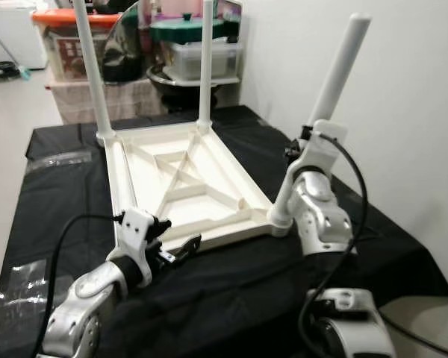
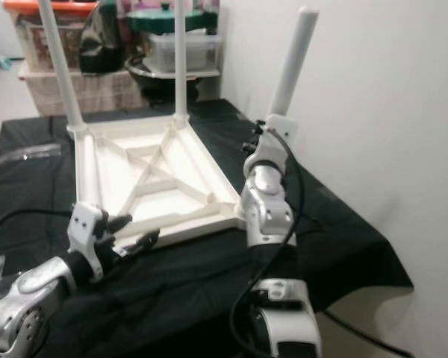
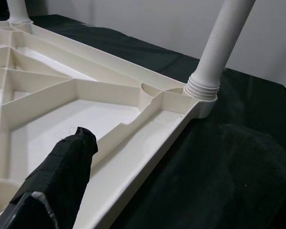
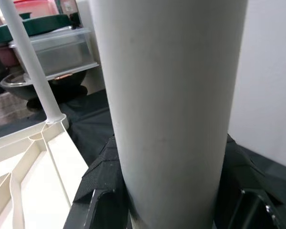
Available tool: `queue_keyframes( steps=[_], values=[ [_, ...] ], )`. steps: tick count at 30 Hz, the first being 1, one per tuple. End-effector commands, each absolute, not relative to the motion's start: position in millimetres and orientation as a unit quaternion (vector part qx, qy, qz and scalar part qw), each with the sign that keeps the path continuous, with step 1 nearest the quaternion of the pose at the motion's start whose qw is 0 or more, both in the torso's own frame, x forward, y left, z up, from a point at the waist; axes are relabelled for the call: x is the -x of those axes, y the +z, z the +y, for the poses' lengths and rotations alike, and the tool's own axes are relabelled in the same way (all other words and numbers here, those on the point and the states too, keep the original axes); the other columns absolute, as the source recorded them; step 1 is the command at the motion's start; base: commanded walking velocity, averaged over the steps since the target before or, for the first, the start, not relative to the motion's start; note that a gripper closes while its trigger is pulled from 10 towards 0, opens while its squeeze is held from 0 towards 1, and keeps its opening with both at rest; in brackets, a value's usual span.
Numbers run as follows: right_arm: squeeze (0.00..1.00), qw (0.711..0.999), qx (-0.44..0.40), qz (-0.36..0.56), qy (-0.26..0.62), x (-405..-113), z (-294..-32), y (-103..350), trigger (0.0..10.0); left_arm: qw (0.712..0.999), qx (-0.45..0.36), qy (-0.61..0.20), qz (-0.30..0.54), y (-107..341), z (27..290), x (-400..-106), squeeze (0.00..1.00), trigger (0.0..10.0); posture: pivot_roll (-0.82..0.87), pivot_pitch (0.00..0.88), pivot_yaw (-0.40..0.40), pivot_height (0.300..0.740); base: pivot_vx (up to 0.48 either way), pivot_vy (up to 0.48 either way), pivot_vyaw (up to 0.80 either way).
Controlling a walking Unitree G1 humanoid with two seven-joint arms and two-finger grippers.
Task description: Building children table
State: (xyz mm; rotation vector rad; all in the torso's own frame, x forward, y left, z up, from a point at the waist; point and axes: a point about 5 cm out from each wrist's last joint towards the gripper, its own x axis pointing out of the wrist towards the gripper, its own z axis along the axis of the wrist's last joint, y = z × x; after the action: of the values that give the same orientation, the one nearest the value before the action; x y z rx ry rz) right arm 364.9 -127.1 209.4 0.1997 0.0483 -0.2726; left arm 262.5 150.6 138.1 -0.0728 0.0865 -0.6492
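The upturned tabletop (image 1: 187, 183) is lying on the black worktop (image 1: 52, 194), 3 legs standing in it. The right tool (image 4: 167, 200) is clamping the tilted near leg (image 1: 336, 74); cross-threading could jam it. The left tool (image 1: 181, 250), open, is hovering beside the tabletop's legless corner.

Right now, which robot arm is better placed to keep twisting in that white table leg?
The right. The right gripper already clasps the near white plastic leg, which leans in its socket. The left gripper rests at the upturned white tabletop's near edge, holding nothing.

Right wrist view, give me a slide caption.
Right gripper clamps a white table leg above the upturned tabletop.
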Motion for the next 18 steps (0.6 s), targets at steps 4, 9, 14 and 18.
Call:
queue_keyframes(
  steps=[4,9,14,18],
  values=[
    [0.0,0.978,-0.129,0.148,-0.072,-357.1,-95.2,169.5,10.0,0.944,0.032,-0.324,0.052,135.5,149.3,-261.6,0.0,10.0,0.08,0.0,-0.045,0.74,0.0,0.0,0.0],
    [1.0,0.987,-0.126,0.094,-0.037,-368.9,-117.2,187.3,10.0,0.944,0.035,-0.325,0.053,133.6,146.5,-261.4,0.0,10.0,0.07,0.0,-0.051,0.74,0.0,0.0,0.0],
    [0.0,0.982,-0.127,0.01,0.138,-388.1,-174.7,228.1,10.0,0.944,0.039,-0.324,0.052,132.8,145.8,-260.6,0.0,10.0,0.06,0.0,-0.051,0.74,0.0,0.0,0.0],
    [0.0,0.962,-0.112,-0.009,0.25,-380.9,-186.3,236.1,2.4,0.943,0.039,-0.328,0.052,133.3,144.5,-259.9,0.0,10.0,0.07,0.0,-0.055,0.74,0.0,0.0,0.0]
  ],
)
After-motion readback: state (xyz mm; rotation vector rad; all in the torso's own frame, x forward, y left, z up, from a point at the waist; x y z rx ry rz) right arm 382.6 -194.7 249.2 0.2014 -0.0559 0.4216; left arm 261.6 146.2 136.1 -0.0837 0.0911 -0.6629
